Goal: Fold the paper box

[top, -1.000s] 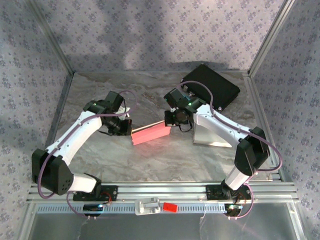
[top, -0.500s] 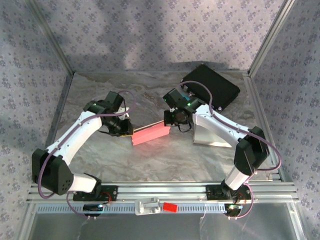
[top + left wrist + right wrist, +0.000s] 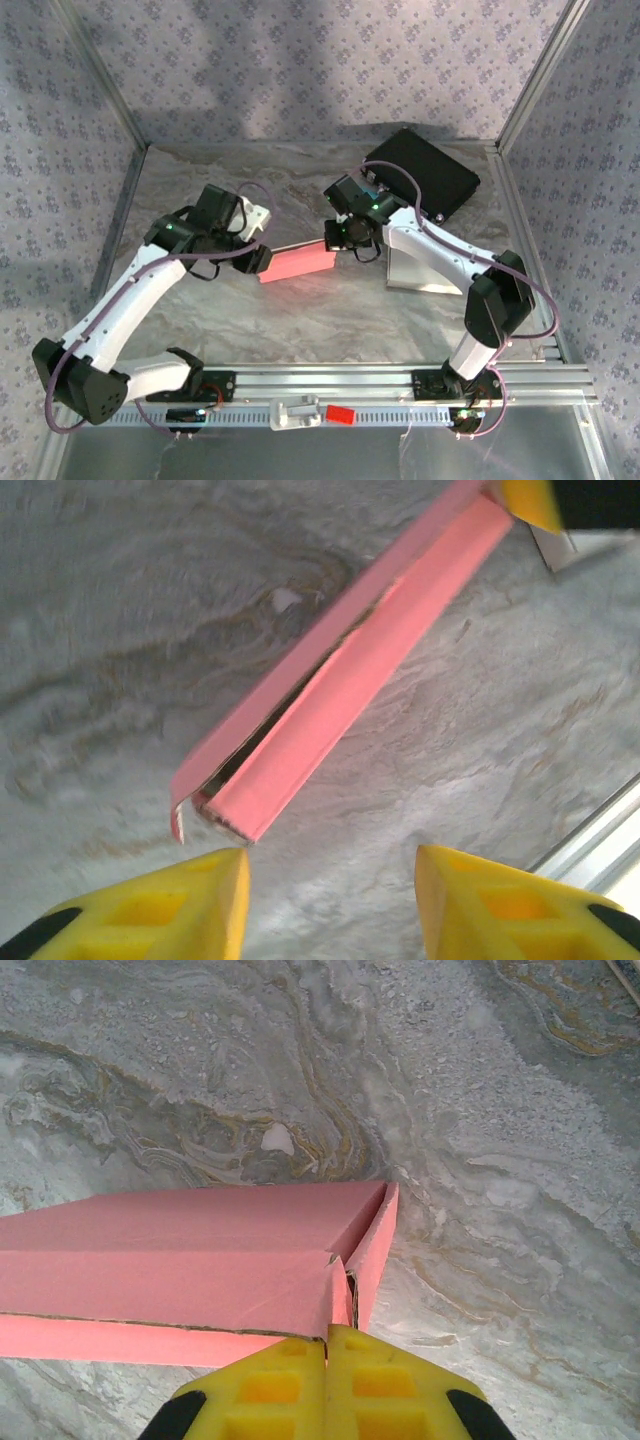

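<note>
Let go on the left: left gripper (image 3: 332,870) now spread, fingers (image 3: 205,895) just short of the near end of the pink paper box (image 3: 340,690), no longer clamped on it. Left arm (image 3: 130,290) swung outward, elbow dropped toward the near left corner. Box nudged slightly leftward and back.

A grey marble-patterned tabletop (image 3: 300,320) sits inside walls of lilac-grey covering with a small floral print, at the back (image 3: 320,60) and on both sides, joined by slanting aluminium posts (image 3: 103,75), with a ribbed aluminium rail (image 3: 330,380) along the near edge under soft, even light.
</note>
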